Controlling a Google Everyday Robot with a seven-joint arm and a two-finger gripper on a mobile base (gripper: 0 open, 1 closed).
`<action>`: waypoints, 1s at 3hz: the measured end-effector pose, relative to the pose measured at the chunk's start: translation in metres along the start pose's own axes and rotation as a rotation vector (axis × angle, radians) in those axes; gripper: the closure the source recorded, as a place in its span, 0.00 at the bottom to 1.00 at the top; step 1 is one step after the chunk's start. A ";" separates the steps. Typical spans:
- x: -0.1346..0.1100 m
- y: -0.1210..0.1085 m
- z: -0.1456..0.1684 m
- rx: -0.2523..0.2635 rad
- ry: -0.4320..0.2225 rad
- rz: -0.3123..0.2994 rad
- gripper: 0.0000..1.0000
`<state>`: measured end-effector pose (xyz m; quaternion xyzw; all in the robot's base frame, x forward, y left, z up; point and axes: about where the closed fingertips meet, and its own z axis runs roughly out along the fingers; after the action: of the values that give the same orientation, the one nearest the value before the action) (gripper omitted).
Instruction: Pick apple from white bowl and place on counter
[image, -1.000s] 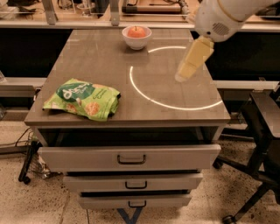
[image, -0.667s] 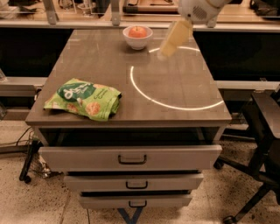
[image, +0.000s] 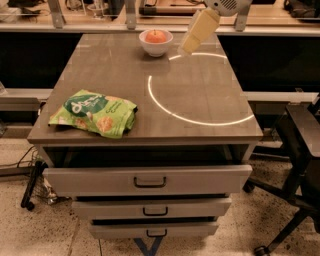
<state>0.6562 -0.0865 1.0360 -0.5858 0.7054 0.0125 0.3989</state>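
Apple (image: 156, 36) in white bowl (image: 155, 48), near gripper (image: 188, 47)

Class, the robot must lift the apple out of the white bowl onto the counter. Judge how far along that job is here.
Done: nothing yet. The round orange-red apple sits in the small white bowl at the far edge of the glossy grey-brown counter. In hand: the pale pincer hangs beside the bowl, apart from it. Left: grasp, lift out, place.

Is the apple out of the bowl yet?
No, the apple sits in the white bowl, with the gripper hovering close beside it.
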 end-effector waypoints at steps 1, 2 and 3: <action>-0.005 -0.002 0.010 0.005 -0.039 0.018 0.00; -0.024 -0.018 0.045 0.023 -0.122 0.093 0.00; -0.040 -0.057 0.104 0.061 -0.209 0.240 0.00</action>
<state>0.7600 -0.0213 1.0140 -0.4804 0.7249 0.0996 0.4835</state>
